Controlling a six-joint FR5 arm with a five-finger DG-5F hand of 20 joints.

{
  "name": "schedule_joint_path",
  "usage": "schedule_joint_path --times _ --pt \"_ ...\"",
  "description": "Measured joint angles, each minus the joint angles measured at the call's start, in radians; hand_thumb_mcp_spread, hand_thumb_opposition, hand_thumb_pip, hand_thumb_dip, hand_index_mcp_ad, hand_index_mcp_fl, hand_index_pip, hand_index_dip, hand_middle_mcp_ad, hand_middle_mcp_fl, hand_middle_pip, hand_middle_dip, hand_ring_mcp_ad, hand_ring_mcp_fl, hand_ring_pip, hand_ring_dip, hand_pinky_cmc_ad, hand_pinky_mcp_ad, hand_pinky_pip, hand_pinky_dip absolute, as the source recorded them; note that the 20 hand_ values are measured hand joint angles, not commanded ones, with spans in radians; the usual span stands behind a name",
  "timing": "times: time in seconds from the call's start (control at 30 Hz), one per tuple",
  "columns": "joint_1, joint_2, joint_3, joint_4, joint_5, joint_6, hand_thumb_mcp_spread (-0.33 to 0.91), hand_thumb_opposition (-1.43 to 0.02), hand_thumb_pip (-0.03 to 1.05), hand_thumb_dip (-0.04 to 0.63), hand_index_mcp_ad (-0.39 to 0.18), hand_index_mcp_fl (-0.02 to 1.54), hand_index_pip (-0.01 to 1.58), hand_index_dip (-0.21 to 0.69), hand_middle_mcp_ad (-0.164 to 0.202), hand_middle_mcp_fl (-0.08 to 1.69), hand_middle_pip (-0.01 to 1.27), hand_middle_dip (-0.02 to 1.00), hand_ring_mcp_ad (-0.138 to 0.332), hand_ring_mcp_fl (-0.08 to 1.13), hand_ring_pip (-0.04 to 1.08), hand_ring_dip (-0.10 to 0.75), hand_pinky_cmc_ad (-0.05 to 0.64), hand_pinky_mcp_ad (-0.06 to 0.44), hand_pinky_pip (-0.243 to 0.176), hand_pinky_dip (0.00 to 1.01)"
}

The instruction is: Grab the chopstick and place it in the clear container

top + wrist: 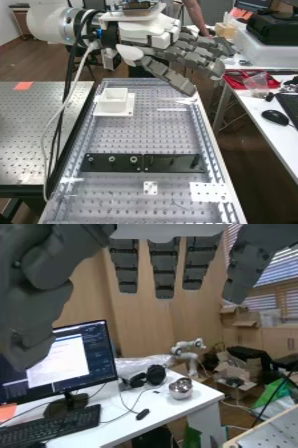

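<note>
One likely chopstick (173, 109) is seen flat on the desk (106, 192) below the spread hand (170, 55), with the container (114, 101) wrist-side of it, and its thin profile could be missed if the hand is closed too high.

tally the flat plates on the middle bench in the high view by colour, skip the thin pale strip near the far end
White plates: 3
Black plates: 2
Total: 5
</note>
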Motion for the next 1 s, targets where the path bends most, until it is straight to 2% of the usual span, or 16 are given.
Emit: schedule_joint_path --times 0.23,1.0 --pt "-0.011 -0.002 0.002 0.017 -0.018 -0.01 0.06 -0.73 0.71 0.063 -0.075 0.11 0.09 0.267 0.11 0.07 0.14 0.38 0.134 0.01 0.09 0.244 0.48 0.347 -0.138 0.27" --pt "-0.004 -0.004 0.02 -0.007 -0.038 -0.021 0.05 -0.75 0.72 0.059 -0.073 0.12 0.09 0.243 0.11 0.07 0.14 0.38 0.134 0.01 0.09 0.244 0.48 0.344 -0.138 0.26"
